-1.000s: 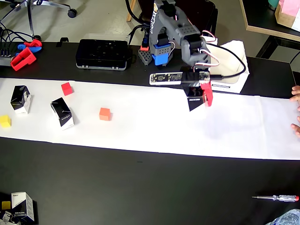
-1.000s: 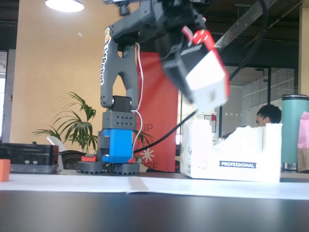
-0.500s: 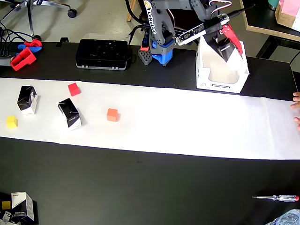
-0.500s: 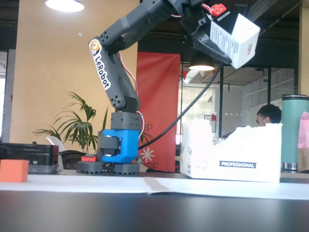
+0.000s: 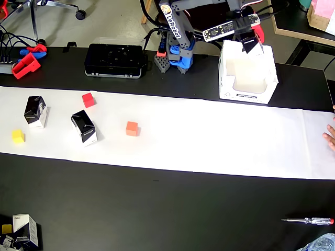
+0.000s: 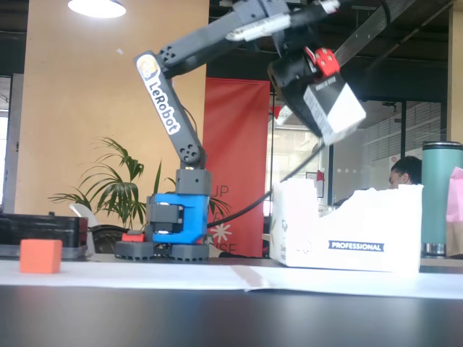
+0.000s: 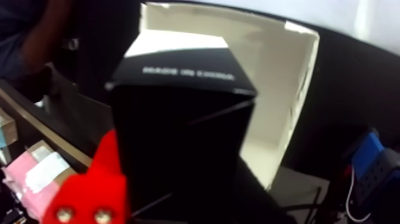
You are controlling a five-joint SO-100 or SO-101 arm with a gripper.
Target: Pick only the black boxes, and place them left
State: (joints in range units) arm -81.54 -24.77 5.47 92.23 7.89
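My gripper point(image 5: 251, 42) is shut on a black box point(image 5: 250, 46) and holds it tilted in the air over the large white open-topped carton point(image 5: 247, 95) at the back right. The fixed view shows this held box point(image 6: 333, 105) well above the carton's rim point(image 6: 347, 231). In the wrist view the box point(image 7: 184, 143) fills the frame beside my red finger point(image 7: 89, 190), with the carton's inside point(image 7: 280, 89) behind it. Two more black boxes point(image 5: 36, 111) point(image 5: 84, 127) lie on the white paper at the left.
A red cube point(image 5: 88, 99), an orange cube point(image 5: 132, 128) and a yellow cube point(image 5: 18, 136) sit among the boxes. A black device point(image 5: 114, 59) stands at the back. Another small carton point(image 5: 25, 230) is at the front left corner, a screwdriver point(image 5: 309, 220) front right, a person's hand point(image 5: 330, 137) at the right edge.
My gripper has carried the black box up off the white paper and back to above the white carton. The two boxes at the left have shifted right with the paper.
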